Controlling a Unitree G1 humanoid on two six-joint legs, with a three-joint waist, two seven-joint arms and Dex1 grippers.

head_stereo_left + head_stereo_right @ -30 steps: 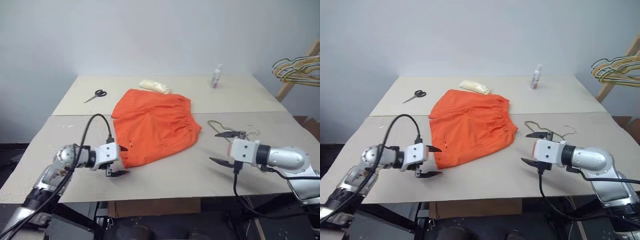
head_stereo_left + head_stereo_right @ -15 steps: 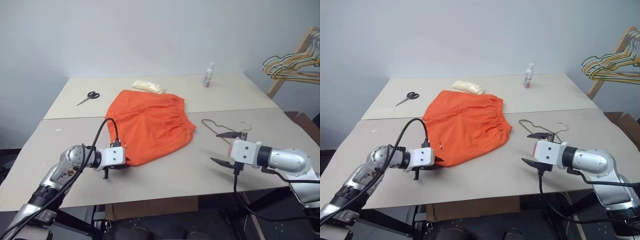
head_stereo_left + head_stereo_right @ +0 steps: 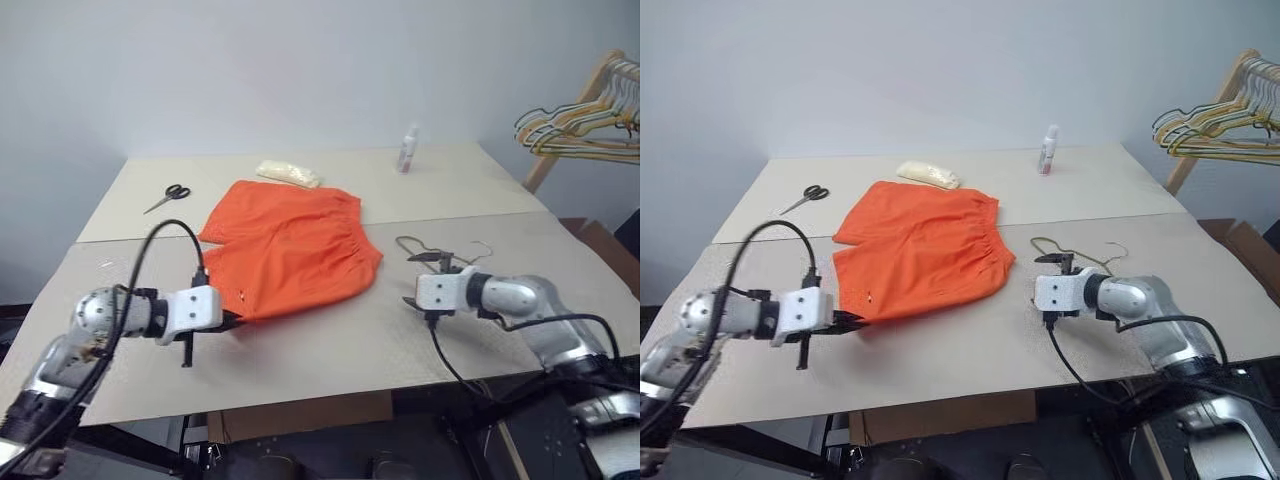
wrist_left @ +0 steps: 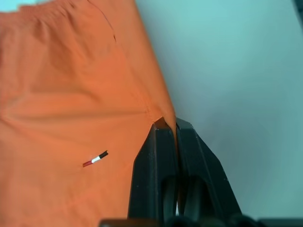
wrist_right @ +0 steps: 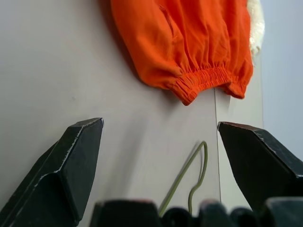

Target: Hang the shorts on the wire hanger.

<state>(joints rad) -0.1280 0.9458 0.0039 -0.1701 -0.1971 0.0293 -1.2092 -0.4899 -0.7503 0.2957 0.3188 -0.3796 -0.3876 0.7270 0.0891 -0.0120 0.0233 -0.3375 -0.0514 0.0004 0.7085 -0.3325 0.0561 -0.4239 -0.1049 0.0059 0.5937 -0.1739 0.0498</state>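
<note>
The bright orange shorts [image 3: 285,250] lie spread across the middle of the table, waistband toward the right. My left gripper [image 3: 230,320] is shut on their near hem corner, seen pinched between the black fingers [image 4: 156,142] in the left wrist view; that corner is raised slightly. The thin grey-green wire hanger [image 3: 1080,252] lies flat on the table to the right of the shorts. My right gripper [image 3: 415,280] hovers open just in front of the hanger, and its wire [image 5: 189,175] shows between the spread fingers [image 5: 80,151].
Scissors [image 3: 165,196] lie at the far left of the table. A cream packet [image 3: 288,172] and a small white bottle [image 3: 407,150] stand along the back. A bunch of coloured hangers on a wooden rack [image 3: 580,110] hangs beyond the table's right side.
My left gripper went from open to shut on the shorts' hem corner and lifted it a little. My right gripper moved forward and down toward the wire hanger. The camera has shifted.
</note>
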